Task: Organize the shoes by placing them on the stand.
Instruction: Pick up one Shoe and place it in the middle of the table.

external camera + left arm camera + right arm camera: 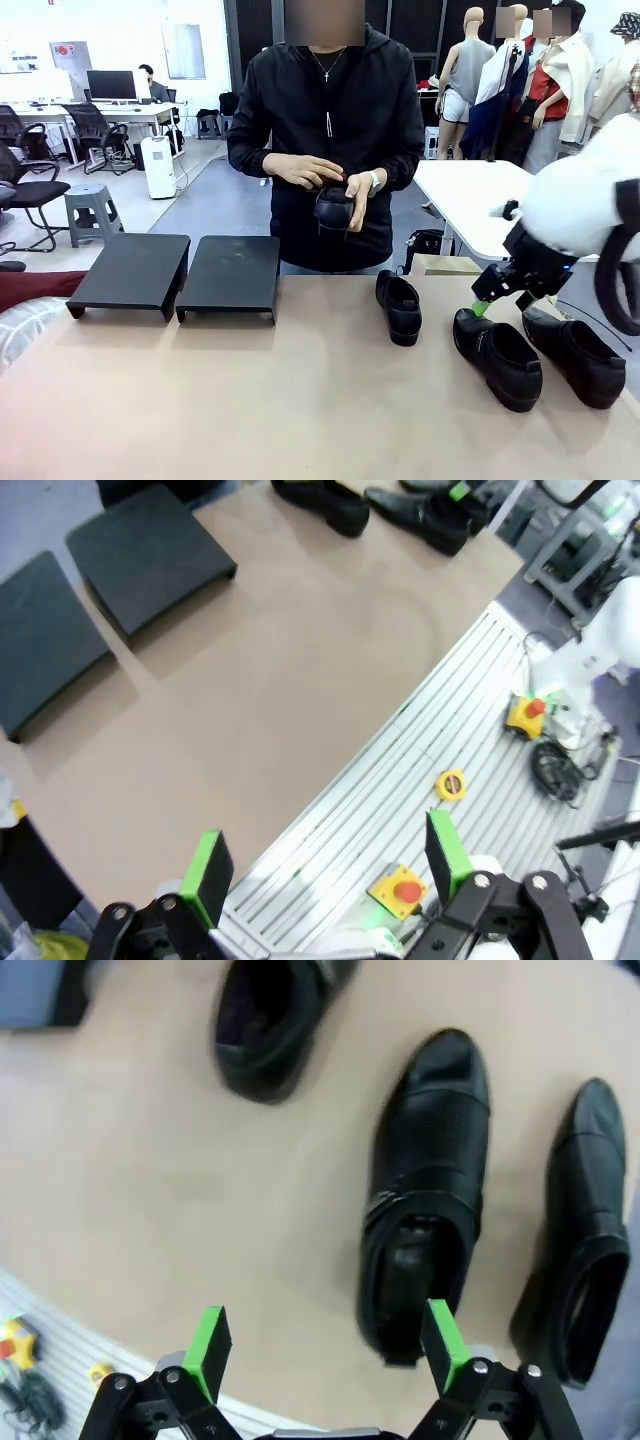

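Observation:
Two black stands (133, 272) (232, 275) sit side by side at the far left of the table, with nothing on them. A person across the table holds one black shoe (335, 207) in both hands. A low loafer (400, 305) (265, 1020) lies right of centre. Two longer shoes (497, 357) (575, 355) lie at the right. My right gripper (484, 302) (327, 1345) hovers open just above the nearer long shoe (420, 1180), with the other long shoe (585, 1230) beside it. My left gripper (327, 865) is open and holds nothing, high above the table's near edge, with the stands (150, 555) far off.
A slatted metal surface (400, 770) runs beside the table edge and carries two yellow boxes with red buttons (400, 890) (527, 712) and a yellow tape measure (451, 783). A white table (470, 200) stands behind at the right. The middle of the tan tabletop (250, 390) is bare.

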Controlling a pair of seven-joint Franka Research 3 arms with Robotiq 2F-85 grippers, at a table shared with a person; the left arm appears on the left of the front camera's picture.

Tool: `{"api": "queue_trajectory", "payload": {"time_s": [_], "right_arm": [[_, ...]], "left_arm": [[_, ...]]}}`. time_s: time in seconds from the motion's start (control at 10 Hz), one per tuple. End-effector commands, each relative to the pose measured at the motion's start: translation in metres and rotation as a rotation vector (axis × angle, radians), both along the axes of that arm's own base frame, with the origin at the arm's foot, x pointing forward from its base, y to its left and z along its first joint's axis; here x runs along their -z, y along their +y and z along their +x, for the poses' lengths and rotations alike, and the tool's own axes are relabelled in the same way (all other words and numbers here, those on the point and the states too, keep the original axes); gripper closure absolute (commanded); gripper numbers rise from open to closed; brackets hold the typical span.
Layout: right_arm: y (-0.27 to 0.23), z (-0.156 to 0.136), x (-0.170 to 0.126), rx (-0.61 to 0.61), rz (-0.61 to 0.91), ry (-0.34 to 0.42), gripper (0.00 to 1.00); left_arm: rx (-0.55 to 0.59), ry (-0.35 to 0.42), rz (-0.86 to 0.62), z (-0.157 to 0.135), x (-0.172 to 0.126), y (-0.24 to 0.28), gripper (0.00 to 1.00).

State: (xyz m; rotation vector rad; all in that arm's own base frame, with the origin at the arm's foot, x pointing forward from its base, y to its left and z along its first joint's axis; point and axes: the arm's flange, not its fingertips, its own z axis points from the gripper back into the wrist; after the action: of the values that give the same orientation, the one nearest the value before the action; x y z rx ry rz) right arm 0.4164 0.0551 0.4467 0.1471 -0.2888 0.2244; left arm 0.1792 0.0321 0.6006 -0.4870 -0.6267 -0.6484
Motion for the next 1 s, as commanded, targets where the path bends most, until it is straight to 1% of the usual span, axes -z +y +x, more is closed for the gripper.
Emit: {"api": "queue_trajectory", "payload": {"time_s": [0.0, 0.1, 0.2, 0.3, 0.4, 0.5, 0.6, 0.7, 0.8, 0.9], "right_arm": [[-0.009, -0.015, -0.014, -0.024, 0.084, -0.02, 0.0], [-0.009, -0.015, -0.014, -0.024, 0.084, -0.02, 0.0], [0.002, 0.003, 0.003, 0.004, -0.007, 0.006, 0.0], [0.009, 0.01, 0.011, 0.05, -0.18, 0.02, 0.0], [-0.003, 0.015, 0.026, 0.066, -0.219, 0.103, 0.0], [-0.018, 0.012, 0.036, 0.104, -0.212, 0.125, 0.0], [-0.03, 0.01, 0.046, 0.171, -0.24, 0.113, 0.0], [-0.044, 0.013, 0.055, 0.189, -0.227, 0.116, 0.0], [-0.055, 0.019, 0.063, 0.189, -0.191, 0.144, 0.0], [-0.059, 0.025, 0.074, 0.185, -0.186, 0.17, 0.0]], "left_arm": [[0.004, 0.0, -0.012, 0.001, -0.001, 0.001, 0.0], [0.004, 0.0, -0.012, 0.001, -0.001, 0.001, 0.0], [0.004, 0.0, -0.012, 0.001, -0.001, 0.001, 0.0], [0.004, 0.0, -0.012, 0.001, -0.001, 0.001, 0.0], [0.004, 0.0, -0.012, 0.001, -0.001, 0.001, 0.0], [0.004, 0.0, -0.012, 0.001, -0.001, 0.001, 0.0], [0.004, 0.0, -0.012, 0.001, -0.001, 0.001, 0.0], [0.004, 0.0, -0.012, 0.001, -0.001, 0.001, 0.0], [0.004, 0.0, -0.012, 0.001, -0.001, 0.001, 0.0], [0.004, 0.0, -0.012, 0.001, -0.001, 0.001, 0.0]]}}
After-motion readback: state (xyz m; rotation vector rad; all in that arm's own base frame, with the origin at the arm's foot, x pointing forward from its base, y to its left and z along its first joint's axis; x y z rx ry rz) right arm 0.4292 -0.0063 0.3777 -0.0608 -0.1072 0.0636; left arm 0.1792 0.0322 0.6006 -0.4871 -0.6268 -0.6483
